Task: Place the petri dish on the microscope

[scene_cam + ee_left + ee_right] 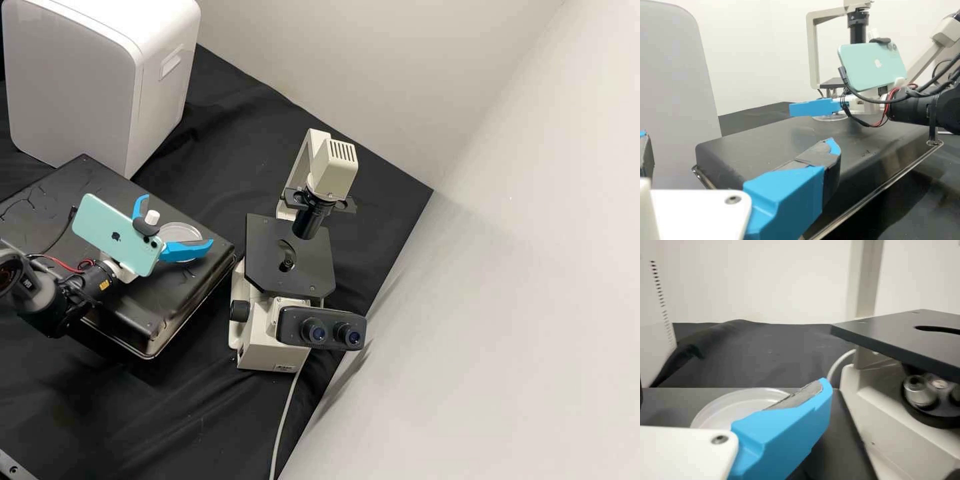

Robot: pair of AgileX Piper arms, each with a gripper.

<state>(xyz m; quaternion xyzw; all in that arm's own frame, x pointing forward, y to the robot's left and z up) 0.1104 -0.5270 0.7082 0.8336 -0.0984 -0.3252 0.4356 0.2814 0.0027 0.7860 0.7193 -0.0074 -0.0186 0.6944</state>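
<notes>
Close by the microscope (280, 313), right hand (175, 229) straddles petri dish (184, 231)

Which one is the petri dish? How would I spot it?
Find the beige microscope with a black stage in the middle of the black bench. Beside it, toward the big white box, sits a raised flat black tray, and the round clear plastic petri dish lies on its corner nearest the microscope. It is the only round see-through thing there, between two bright blue fingers.
</notes>
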